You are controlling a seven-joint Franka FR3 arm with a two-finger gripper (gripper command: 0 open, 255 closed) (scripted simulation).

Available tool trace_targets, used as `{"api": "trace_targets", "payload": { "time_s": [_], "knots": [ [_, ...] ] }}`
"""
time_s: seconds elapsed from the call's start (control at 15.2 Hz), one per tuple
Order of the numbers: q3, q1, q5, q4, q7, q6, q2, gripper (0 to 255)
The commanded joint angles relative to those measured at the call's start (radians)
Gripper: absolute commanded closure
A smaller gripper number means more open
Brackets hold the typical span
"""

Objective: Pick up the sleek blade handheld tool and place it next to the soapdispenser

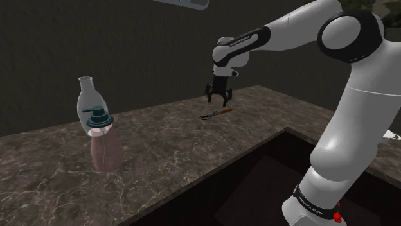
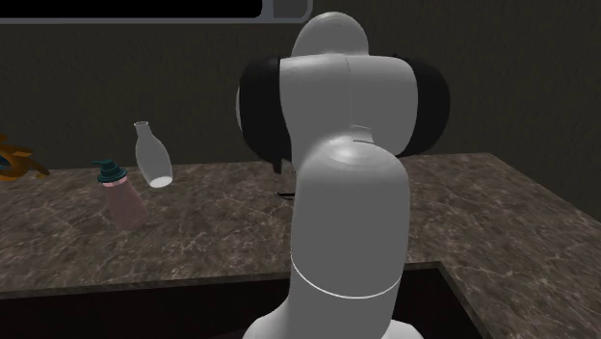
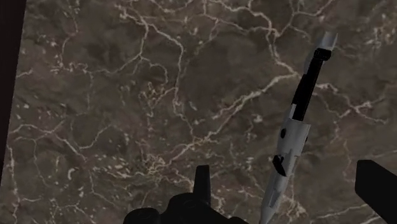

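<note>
Kitchen: dark marbled countertop, sunken sink (soap dispenser beside a bottle).

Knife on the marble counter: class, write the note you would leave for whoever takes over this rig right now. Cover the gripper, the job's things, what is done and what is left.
The gripper is open above the knife, holding nothing; its fingers stand either side of it.
The knife lies flat on the counter, not lifted.
The soap dispenser is toward the shoulder view's left, apart from the knife, with a clear bottle close by it.
Done: gripper lined up over the knife.
Left: lower, close, lift, carry, set down beside the soap dispenser.
</note>
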Motion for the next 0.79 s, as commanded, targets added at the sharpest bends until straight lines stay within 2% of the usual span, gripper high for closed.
{"api": "trace_targets", "payload": {
  "time_s": [0.0, 0.13, 0.73],
  "knots": [
    [-0.018, -0.013, 0.006, 0.029, 0.068, 0.027, 0.053, 0],
    [-0.038, -0.026, 0.015, 0.060, 0.128, 0.049, 0.102, 0],
    [-0.037, -0.023, 0.018, 0.007, 0.132, 0.145, 0.144, 0]
  ]
}}
